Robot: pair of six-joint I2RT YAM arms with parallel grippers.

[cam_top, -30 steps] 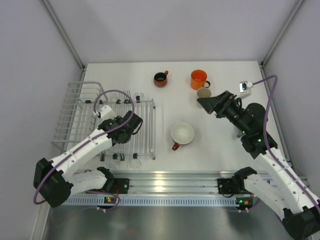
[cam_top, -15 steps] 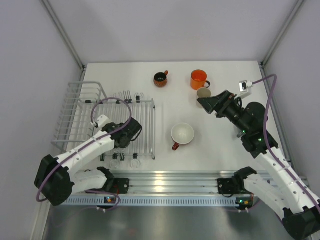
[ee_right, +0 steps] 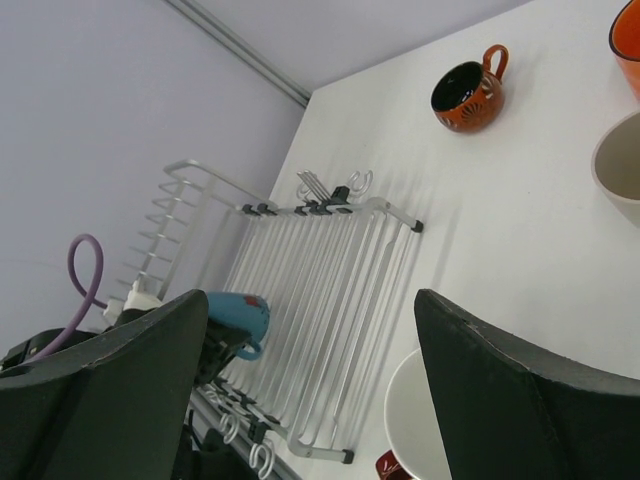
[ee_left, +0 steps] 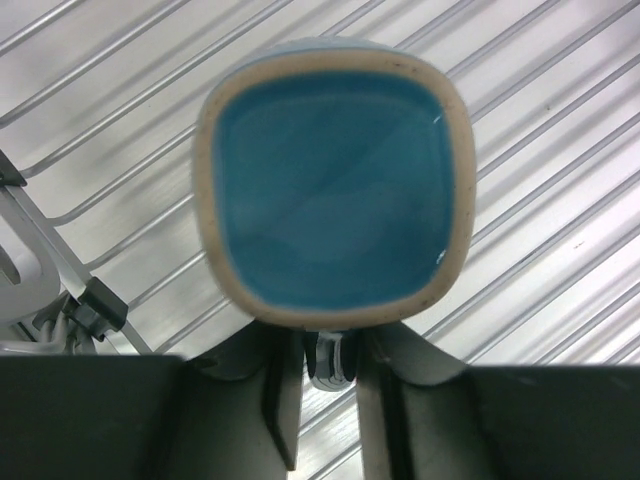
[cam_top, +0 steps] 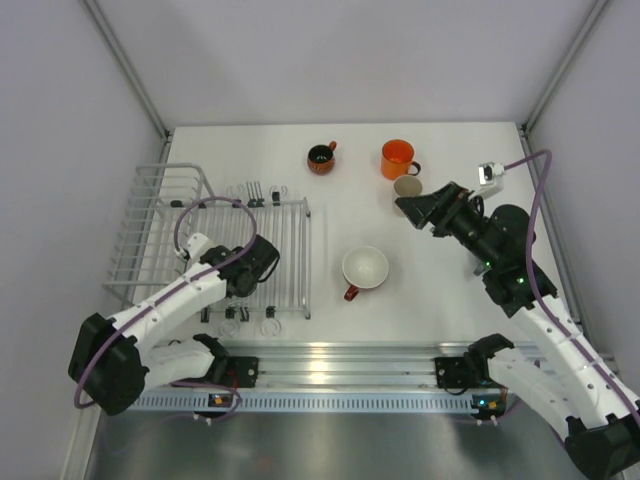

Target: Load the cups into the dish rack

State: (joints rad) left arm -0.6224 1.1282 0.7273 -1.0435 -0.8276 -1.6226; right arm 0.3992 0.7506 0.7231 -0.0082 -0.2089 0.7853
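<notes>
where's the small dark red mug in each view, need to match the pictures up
Top external: small dark red mug sits upper middle, left of the orange mug.
Left wrist: not in it.
Right wrist: the mug is upper right, beyond the rack.
Shared landmark: the dish rack, whose white slats show in all three views.

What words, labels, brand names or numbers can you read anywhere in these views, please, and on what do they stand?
No text can be read in any view.
The dark red mug bears only a pale decorative pattern, no letters.
The blue mug and the dish rack show no marking at all.
</notes>
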